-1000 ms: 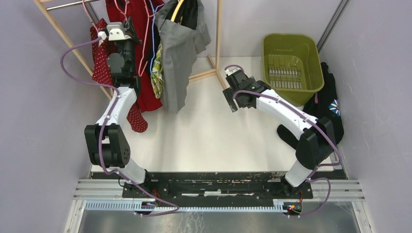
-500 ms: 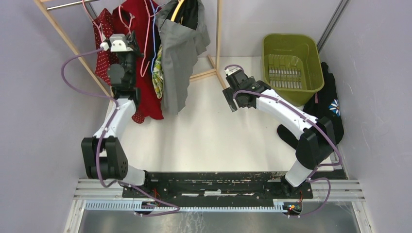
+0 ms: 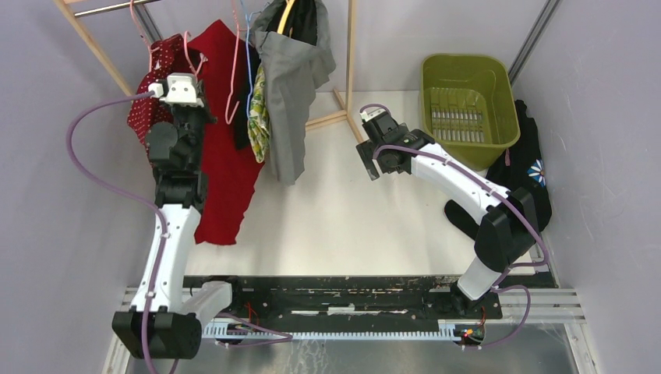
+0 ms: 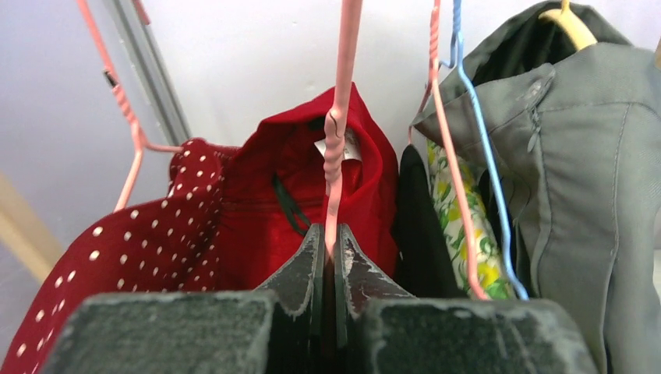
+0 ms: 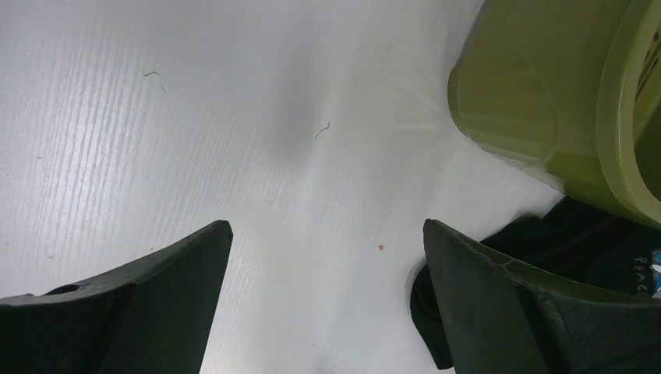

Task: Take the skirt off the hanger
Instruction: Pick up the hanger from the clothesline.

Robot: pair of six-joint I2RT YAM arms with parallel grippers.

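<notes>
A plain red skirt (image 3: 222, 171) hangs on a pink wire hanger (image 4: 337, 140) at the left of the wooden rack (image 3: 349, 54). My left gripper (image 4: 329, 241) is shut on the hanger's wire stem, just in front of the skirt's waistband (image 4: 265, 218). In the top view the left gripper (image 3: 189, 109) is over the skirt's top, and the red cloth spreads down toward the near side. A red garment with white dots (image 4: 132, 249) hangs beside it on the left. My right gripper (image 5: 327, 234) is open and empty above the white table (image 5: 195, 132).
A grey garment (image 3: 288, 93), a floral one (image 4: 468, 234) and pink and blue hangers (image 4: 483, 171) hang just right of the skirt. A green basket (image 3: 468, 97) stands at the back right, with black clothing (image 3: 530, 156) beside it. Rack poles (image 3: 93, 47) stand behind the left arm.
My left arm has swung out to the left and drawn back with the pink hanger in its grip. The red skirt has come with it and spread out. The right arm has not moved.
</notes>
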